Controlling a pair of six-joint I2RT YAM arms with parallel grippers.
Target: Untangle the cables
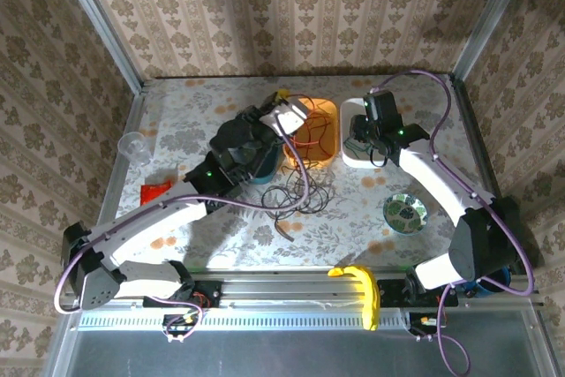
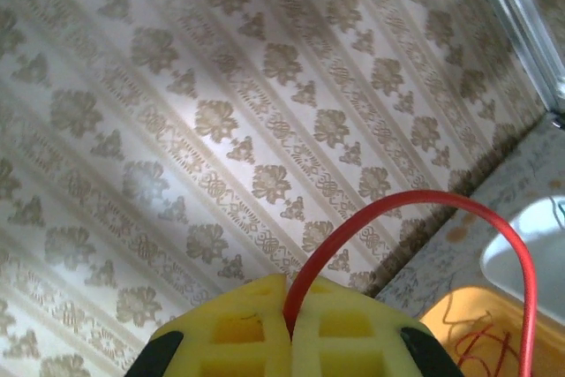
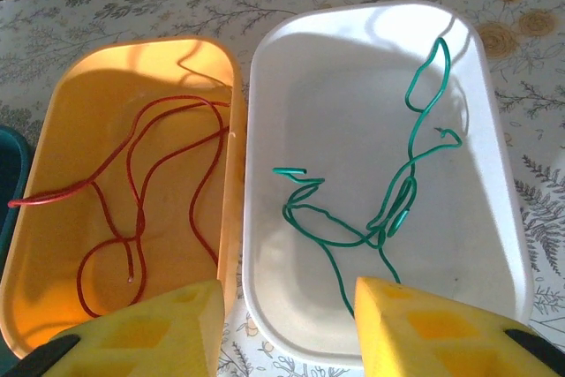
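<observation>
The red cable [image 2: 406, 196] arcs up out of the orange bin [image 3: 62, 245]. One end is pinched in the left pincer [image 2: 291, 328], whose yellow fingers are pressed together on it above the bin's left rim. The rest of it lies in loose loops on the bin floor. The bit inside the grip is hidden.

The green cable [image 3: 393, 209] lies alone in the white bin [image 3: 494, 218], just to the right of the orange one. Its near end runs down beside a fingertip of the right pincer [image 3: 291, 333] and is cut off there. That pincer is partly open over the two bins' near rims, with nothing between its fingers.

The black cables [image 1: 296, 196] sit in a knot on the desk [image 1: 194, 112], just in front of the orange bin. I cannot count the strands.

That makes three cable colours and three bins. The third bin, a teal one [image 1: 265, 172], is left of the orange bin and mostly hidden under the left arm.

Well to the left of the orange bin are a clear cup [image 1: 132, 146] and a red packet [image 1: 157, 190], with the teal bin and the left arm between them and the bin. A shiny disc [image 1: 404, 211] lies to the bin's front right. A yellow object [image 1: 357, 287] rests on the near rail.
</observation>
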